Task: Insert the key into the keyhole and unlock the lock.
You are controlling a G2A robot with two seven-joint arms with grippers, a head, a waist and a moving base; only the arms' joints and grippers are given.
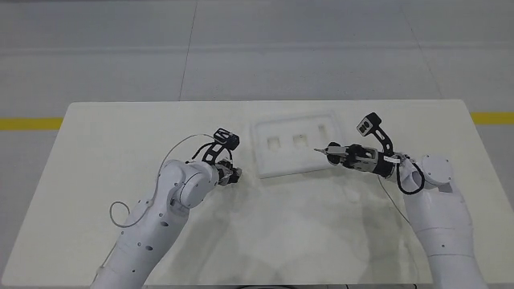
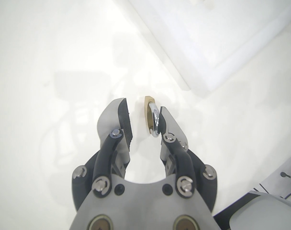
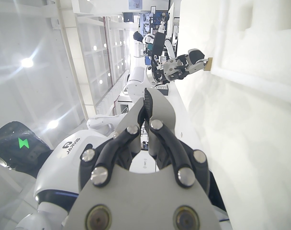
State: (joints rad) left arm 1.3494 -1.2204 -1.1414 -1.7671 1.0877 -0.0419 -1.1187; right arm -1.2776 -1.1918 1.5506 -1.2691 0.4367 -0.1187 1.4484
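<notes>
The left arm (image 1: pixel 165 209) and right arm (image 1: pixel 438 205) have glossy white rounded shells dotted with small dark screw holes, and turn black toward the wrists. A thin grey cable (image 1: pixel 120 204) curls beside the left one, and a black cable (image 1: pixel 422 181) loops at the right wrist. A black camera (image 1: pixel 226 137) tops each wrist. The left end effector (image 2: pixel 143 106) and right end effector (image 3: pixel 145 96) match. Each has a grey metal plate, black link bars pinned with silver screws, silver fingers (image 2: pixel 107 118) with black ribbed pads (image 2: pixel 126 120), and two brass-coloured discs at the base. A black panel (image 3: pixel 21 144) bears a green zigzag mark.
</notes>
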